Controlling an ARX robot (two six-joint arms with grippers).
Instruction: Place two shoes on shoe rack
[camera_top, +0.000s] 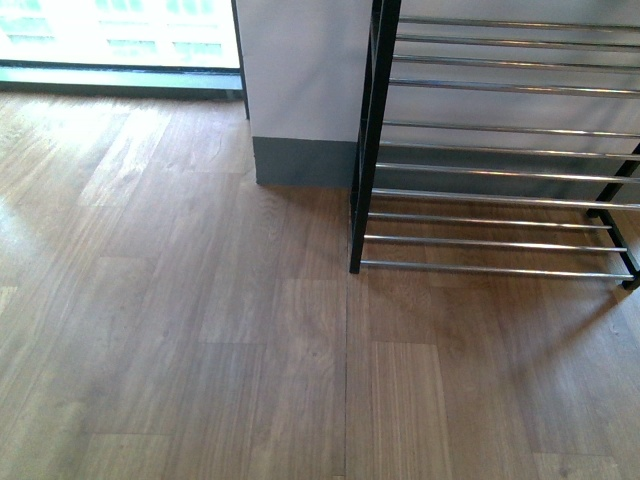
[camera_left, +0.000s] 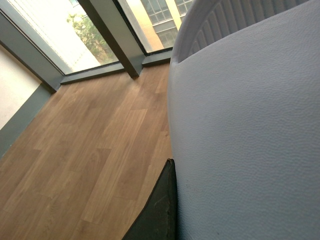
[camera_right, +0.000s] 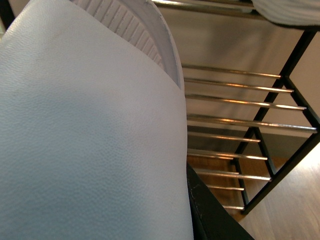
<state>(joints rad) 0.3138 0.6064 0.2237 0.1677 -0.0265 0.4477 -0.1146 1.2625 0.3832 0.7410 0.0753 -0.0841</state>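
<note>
Jaws of the left gripper (camera_left: 161, 212) appeared closed on the first shoe (camera_left: 245, 135): one dark finger lay flat against the white sole, while the opposite finger was hidden behind it. That shoe was carried above the wooden floor (camera_left: 90, 150), its pebbled sole wall filling about the right half of the left wrist view. Its long axis ran away from the wrist toward the window (camera_left: 55, 30), with the ribbed tread at the far end. Whether toe or heel led could not be told.

Likewise, the right gripper (camera_right: 207, 215) showed one dark finger pressed to the sole of the second shoe (camera_right: 85, 135), the other finger hidden, so it too seemed clamped on its load. This shoe hung just beside the shoe rack (camera_right: 283, 79), its long axis running away from the wrist toward the higher tiers, ribbed tread end foremost. Its sole edge overlapped the near ends of the chrome bars (camera_right: 230, 73) in the right wrist view; whether it touched them could not be told.

From the front, the rack stood on the right against a grey wall (camera_top: 300, 70), with its black corner post at the near left edge. Wooden floor spread wide before the rack and off to the left as far as the window.
</note>
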